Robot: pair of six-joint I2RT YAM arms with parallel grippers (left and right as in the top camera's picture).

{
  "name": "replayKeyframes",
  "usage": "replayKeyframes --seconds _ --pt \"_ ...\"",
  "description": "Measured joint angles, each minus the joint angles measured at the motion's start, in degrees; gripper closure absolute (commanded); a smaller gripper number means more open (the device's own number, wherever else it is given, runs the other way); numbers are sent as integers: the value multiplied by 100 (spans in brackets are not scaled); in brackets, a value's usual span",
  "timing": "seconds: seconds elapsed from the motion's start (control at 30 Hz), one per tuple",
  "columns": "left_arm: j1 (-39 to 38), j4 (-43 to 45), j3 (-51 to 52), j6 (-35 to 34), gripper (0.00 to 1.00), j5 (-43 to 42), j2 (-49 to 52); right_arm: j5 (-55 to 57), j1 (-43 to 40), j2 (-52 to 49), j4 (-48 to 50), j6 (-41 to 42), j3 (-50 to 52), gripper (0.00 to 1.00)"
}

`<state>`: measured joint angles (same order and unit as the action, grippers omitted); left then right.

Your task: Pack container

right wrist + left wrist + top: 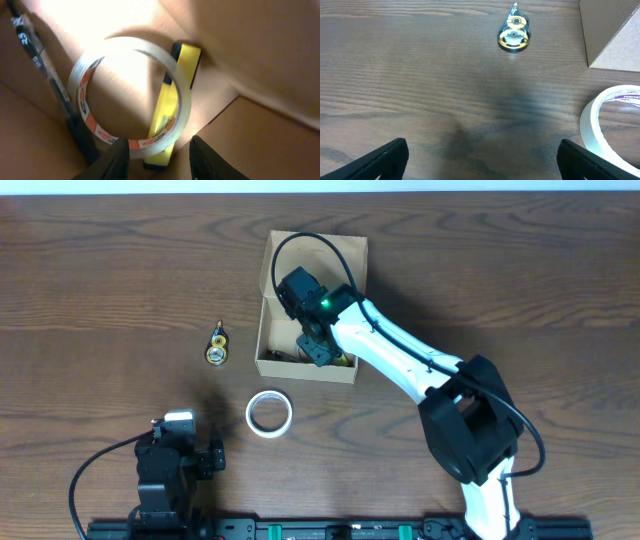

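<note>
The container (300,368) sits open on the bench (120,280) with the right tool (159,150) inside it, parted over a clear tape roll (80,90), while the left tool (482,160) hangs spread wide and empty near a white tape roll (587,125).

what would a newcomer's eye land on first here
The right arm reaches into the box, its pincer open over a clear tape roll lying across a yellow tool. Outside, a white tape roll lies on the table beside the box, with a small yellow dispenser further left.
</note>
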<state>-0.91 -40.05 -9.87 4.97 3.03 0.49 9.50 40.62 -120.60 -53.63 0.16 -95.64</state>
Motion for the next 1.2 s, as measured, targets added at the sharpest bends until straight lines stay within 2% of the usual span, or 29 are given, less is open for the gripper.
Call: replayKeyframes --seconds 0.23,0.37,0.4,0.43,0.47,0.63,0.83,0.9,1.0,1.2 --pt "0 0 0 0 5 0 0 122 0 0 111 0 -129 63" --pt "0 0 0 0 5 0 0 168 0 11 -295 -2 -835 62" --pt "0 0 0 0 5 0 0 168 0 26 -549 0 -1132 54" --pt "0 -2 0 0 5 0 0 149 0 50 -647 15 -1222 25" --pt "0 0 0 0 5 0 0 94 0 96 -870 9 -1355 1" --pt "0 0 0 0 4 0 0 -50 0 719 -1296 109 -1392 1" --pt "0 0 0 0 5 0 0 -98 -20 2048 -1296 186 -1279 1" --pt "0 0 0 0 5 0 0 -109 -96 2682 -1202 203 -907 1" --pt "0 2 0 0 5 0 0 -127 -393 3869 -463 367 662 1" --pt "0 -2 0 0 5 0 -2 26 -944 5967 -46 929 2940 1"
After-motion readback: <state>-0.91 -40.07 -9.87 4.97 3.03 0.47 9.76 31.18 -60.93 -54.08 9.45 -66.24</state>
